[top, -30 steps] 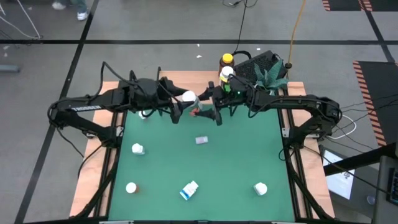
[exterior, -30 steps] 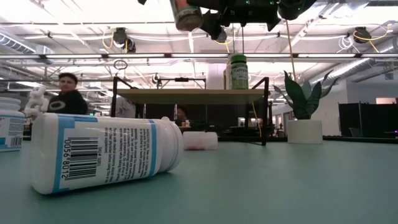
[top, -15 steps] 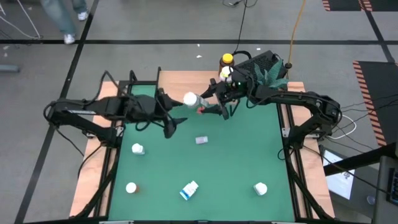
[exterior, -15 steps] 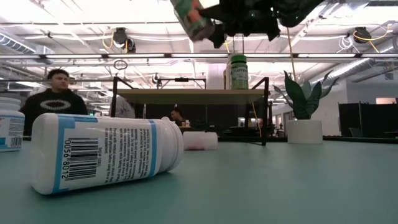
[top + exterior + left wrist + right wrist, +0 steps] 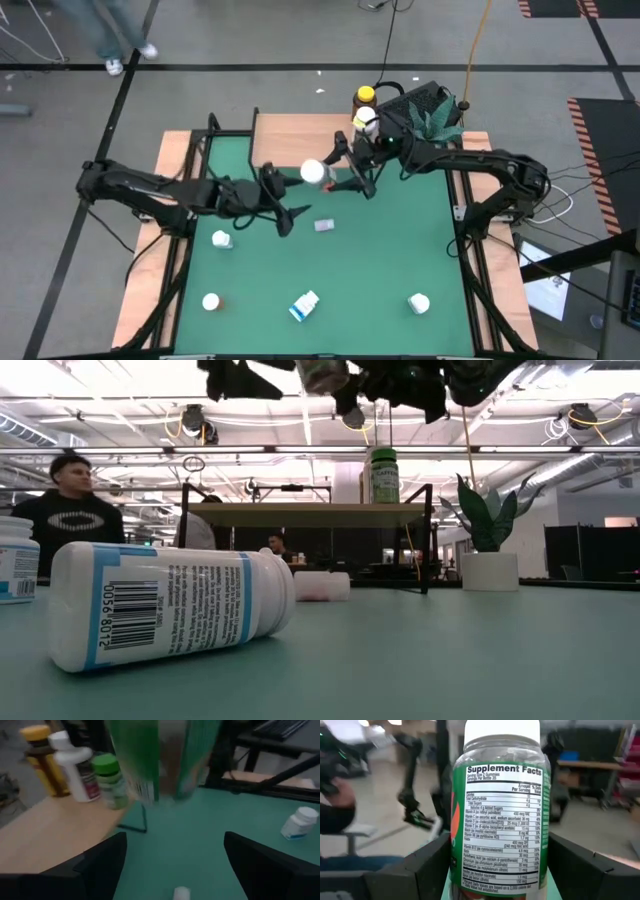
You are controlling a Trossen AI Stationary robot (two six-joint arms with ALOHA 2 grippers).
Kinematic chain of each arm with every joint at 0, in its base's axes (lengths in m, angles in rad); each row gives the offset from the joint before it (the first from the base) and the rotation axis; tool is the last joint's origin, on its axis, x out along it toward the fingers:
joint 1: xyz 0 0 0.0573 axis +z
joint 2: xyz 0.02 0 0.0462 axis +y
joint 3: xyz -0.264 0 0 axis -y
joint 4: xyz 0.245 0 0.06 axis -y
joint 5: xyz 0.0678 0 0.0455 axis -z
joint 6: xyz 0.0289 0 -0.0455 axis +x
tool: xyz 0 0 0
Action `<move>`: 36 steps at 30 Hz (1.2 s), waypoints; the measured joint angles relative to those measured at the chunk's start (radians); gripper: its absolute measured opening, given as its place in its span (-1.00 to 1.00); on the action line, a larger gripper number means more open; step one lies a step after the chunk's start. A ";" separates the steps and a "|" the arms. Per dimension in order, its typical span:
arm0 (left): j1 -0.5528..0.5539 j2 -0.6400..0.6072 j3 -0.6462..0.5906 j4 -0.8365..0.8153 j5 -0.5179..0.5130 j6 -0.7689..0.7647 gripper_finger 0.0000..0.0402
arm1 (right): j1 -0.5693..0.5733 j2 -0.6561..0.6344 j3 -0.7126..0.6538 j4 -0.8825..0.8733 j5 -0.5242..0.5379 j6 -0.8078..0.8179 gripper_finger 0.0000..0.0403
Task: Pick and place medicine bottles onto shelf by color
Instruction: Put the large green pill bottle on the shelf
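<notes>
A green-labelled medicine bottle [image 5: 497, 810] with a white cap [image 5: 315, 172] hangs high over the table's far middle, and my right gripper [image 5: 338, 178] is shut on it. My left gripper [image 5: 283, 202] stands open a little to the near left of the bottle, with nothing between its fingers [image 5: 100, 865]. The shelf [image 5: 295, 135] stands at the far edge. An amber bottle [image 5: 42, 755], a white one [image 5: 75, 767] and a green-capped one [image 5: 110, 780] stand upright on its board. My right gripper pinches the lower part of the bottle's body [image 5: 465, 870] between its two fingers [image 5: 420, 870], one on each side. The fingers come in about level from the table's right. The bottle is lifted clear of the table, cap [image 5: 502, 730] upward.
Several more bottles are on the green table: upright white-capped ones [image 5: 222, 239] [image 5: 211, 301] [image 5: 419, 302], a blue-labelled one lying near the front [image 5: 305, 305], and a small one lying mid-table [image 5: 324, 226]. A potted plant [image 5: 435, 115] stands at the far right. A person [image 5: 65, 510] is beyond the table.
My left gripper has let go of the green-labelled bottle, opened wider, sunk and drawn back toward the table's near left. My right gripper has stayed in place with the bottle and rolled its wrist, which has turned the bottle more upright.
</notes>
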 joint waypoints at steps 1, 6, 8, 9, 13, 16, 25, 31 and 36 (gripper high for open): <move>0.000 0.000 -0.040 0.078 0.002 0.018 0.68 | 0.005 0.000 -0.010 0.050 -0.013 0.024 0.41; 0.019 0.004 -0.195 0.429 -0.003 0.068 0.68 | 0.023 -0.001 -0.047 0.175 -0.009 0.057 0.41; 0.023 0.005 -0.232 0.525 -0.004 0.086 0.68 | 0.022 0.000 -0.053 0.175 0.009 0.047 0.41; 0.023 0.005 -0.243 0.583 -0.015 0.119 0.68 | 0.022 0.000 -0.053 0.173 0.037 0.036 0.41; 0.014 0.000 -0.259 0.746 -0.008 0.195 0.68 | 0.022 0.000 -0.053 0.163 0.124 -0.005 0.41; 0.018 0.007 -0.260 0.812 0.018 0.236 0.68 | 0.026 0.005 -0.054 0.164 0.124 -0.012 0.41; 0.118 0.008 -0.260 0.837 0.089 0.231 0.68 | 0.050 0.005 -0.054 0.174 0.155 -0.025 0.41; 0.132 0.010 -0.260 0.840 0.203 0.282 0.68 | 0.061 0.005 -0.054 0.171 0.223 -0.008 0.41; 0.129 0.010 -0.260 0.867 0.230 0.314 0.68 | 0.066 0.005 -0.054 0.171 0.225 -0.009 0.41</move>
